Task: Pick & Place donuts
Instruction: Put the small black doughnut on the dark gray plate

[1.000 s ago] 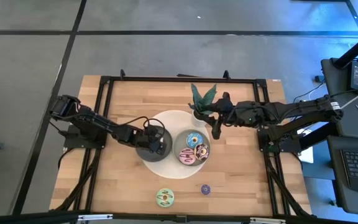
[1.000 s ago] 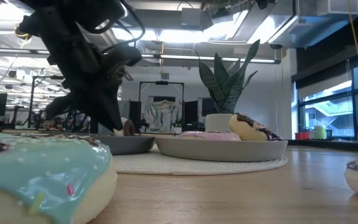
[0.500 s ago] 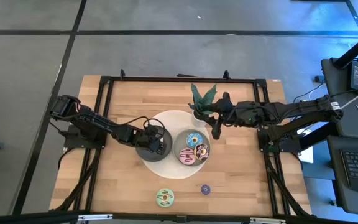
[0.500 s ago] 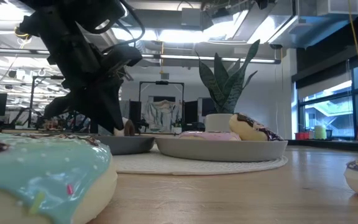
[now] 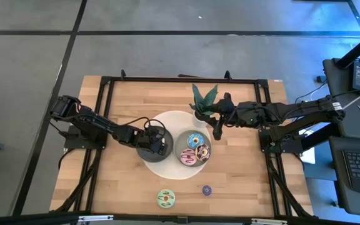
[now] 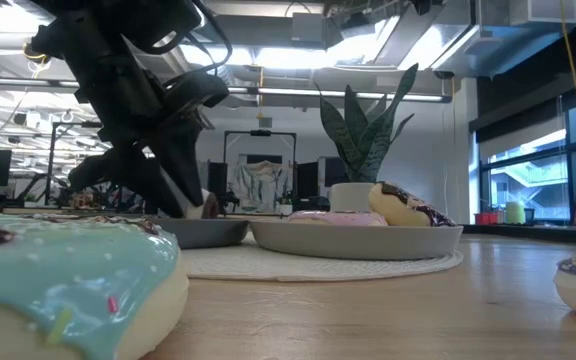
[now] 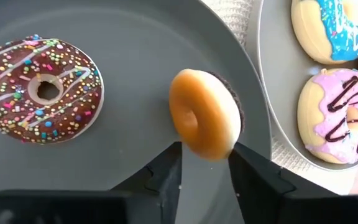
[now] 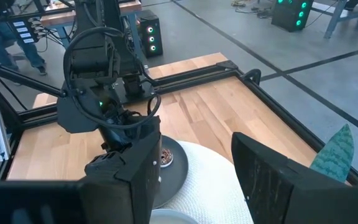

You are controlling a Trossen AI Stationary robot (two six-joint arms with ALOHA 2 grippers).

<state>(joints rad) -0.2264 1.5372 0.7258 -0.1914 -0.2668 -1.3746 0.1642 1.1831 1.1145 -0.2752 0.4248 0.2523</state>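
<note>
Blue-iced donut (image 7: 331,28) and pink-iced donut (image 7: 340,124) cropped by the left wrist view's edge; mint donut (image 6: 63,290) blurred, cut off in low view.

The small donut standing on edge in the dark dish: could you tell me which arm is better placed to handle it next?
Probably the left: the left gripper has its jaws astride the small donut over the dark dish. The right gripper hangs open beside the plant.
</note>
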